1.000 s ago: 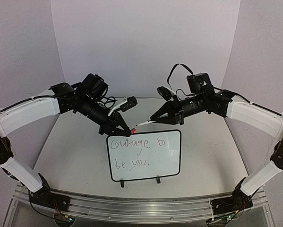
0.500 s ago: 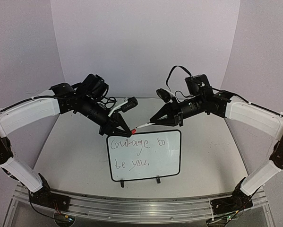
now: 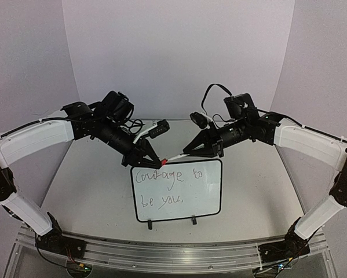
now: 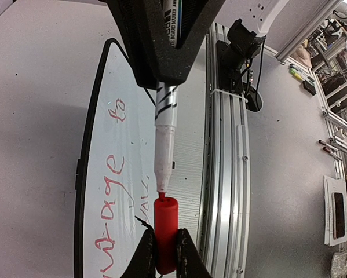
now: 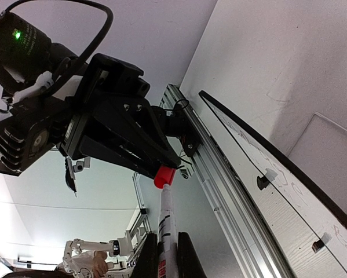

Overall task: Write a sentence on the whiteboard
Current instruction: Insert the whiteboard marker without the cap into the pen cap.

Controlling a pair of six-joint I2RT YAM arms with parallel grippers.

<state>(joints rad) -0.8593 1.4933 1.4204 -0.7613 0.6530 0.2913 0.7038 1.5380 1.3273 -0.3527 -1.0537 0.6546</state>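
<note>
1. whiteboard (image 3: pixel 205 197): smooth, glossy white face; thin black plastic-looking border;
2. table (image 3: pixel 92 185): matt pale grey, faintly scuffed;
3. rail (image 4: pixel 222 191): bare ribbed metal, dull sheen;
4. cap (image 4: pixel 165 223): smooth red plastic; marker (image 4: pixel 163 145): smooth white plastic barrel.

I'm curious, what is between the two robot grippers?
A white marker with its tip meeting a red cap, clearest in the left wrist view.

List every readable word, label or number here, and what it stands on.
"Courage to": first line of the sentence on the whiteboard.
"be you,": second line, same board.
Print on the marker: too small and blurred to read.
On the cap: none.
</note>
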